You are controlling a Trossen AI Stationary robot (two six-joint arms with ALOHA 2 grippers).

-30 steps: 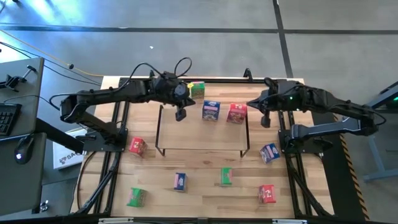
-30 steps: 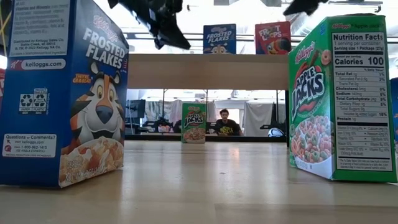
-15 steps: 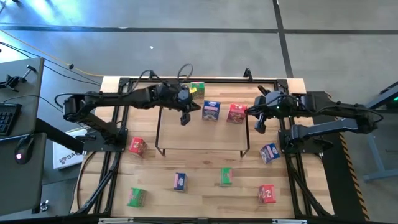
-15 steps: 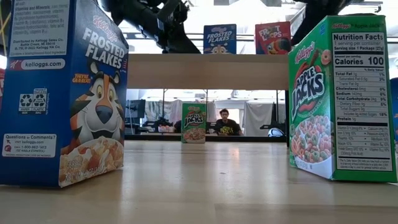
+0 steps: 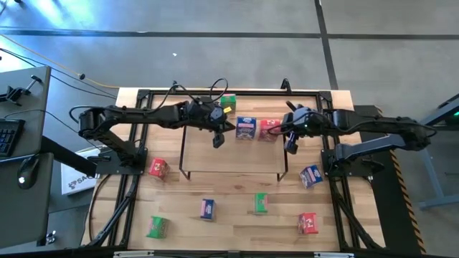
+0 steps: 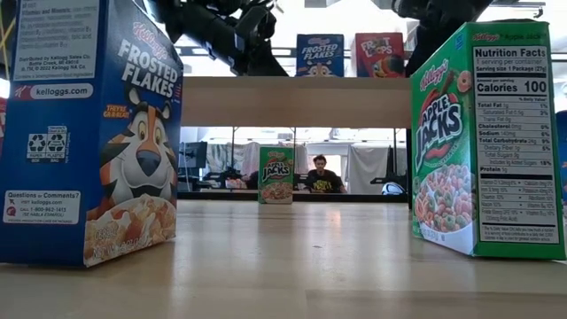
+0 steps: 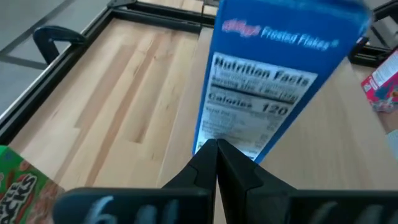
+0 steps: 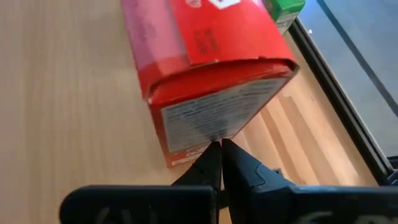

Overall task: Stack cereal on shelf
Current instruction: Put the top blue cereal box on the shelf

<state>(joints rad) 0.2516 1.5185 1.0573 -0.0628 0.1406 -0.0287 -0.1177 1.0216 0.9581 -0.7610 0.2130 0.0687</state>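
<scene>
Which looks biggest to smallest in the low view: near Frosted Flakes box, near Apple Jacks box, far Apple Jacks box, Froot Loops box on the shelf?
1. Near Frosted Flakes box
2. Near Apple Jacks box
3. Froot Loops box
4. Far Apple Jacks box, nearly the same size, so 3 and 4 are unsure.
Nearness to the camera inflates the first two.

Nine cereal boxes in all: three red (image 5: 269,129) (image 5: 158,168) (image 5: 308,223), three green (image 5: 228,103) (image 5: 261,203) (image 5: 157,227), three blue (image 5: 244,127) (image 5: 310,175) (image 5: 208,208). One shelf (image 5: 192,150). Two arms, two grippers: left gripper (image 5: 218,139), right gripper (image 5: 291,145). One person (image 6: 322,175) sits behind the table.
</scene>
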